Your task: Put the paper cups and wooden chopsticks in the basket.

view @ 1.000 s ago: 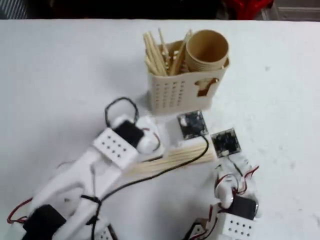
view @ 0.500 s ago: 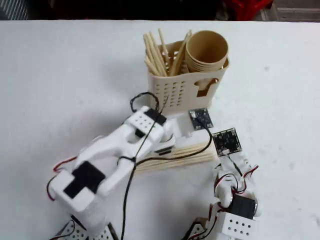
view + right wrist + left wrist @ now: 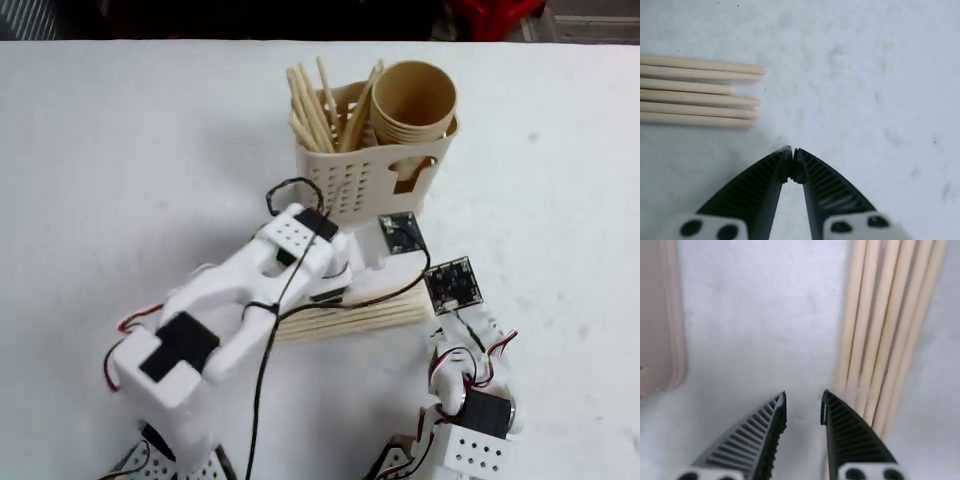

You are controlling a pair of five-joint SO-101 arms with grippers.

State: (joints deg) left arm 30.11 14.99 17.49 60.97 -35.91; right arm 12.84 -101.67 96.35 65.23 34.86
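Beside the loose wooden chopsticks (image 3: 885, 330), the left claw (image 3: 803, 407) is hanging low over the desk (image 3: 765, 315). Its jaws are spread a little with nothing between them. One jaw is overlapping the bundle's edge and the other is sitting over bare desk.

Closing from here is likely to be a poor catch. The jaws would probably pinch one or two sticks at most, or nudge the row sideways so the round sticks go rolling apart. Because they are lying flat, a low approach is also risking a scrape on the desk.

The basket (image 3: 365, 185) is standing just beside the left arm, tall and loaded with paper cups (image 3: 413, 98) and standing chopsticks (image 3: 315, 100). A careless swing could be knocking it, and the black cable (image 3: 285, 190) is looping close to its wall, where it might snag. The right claw (image 3: 791, 162), pressed together and holding nothing, is waiting near the bundle's ends. A lifted bundle sweeping round could be striking it.

For room, bare desk is stretching wide on both sides of the basket, and the far edge is lying only a short way behind it. The tight spots are the gap between arm and basket and the crowded stick compartment.
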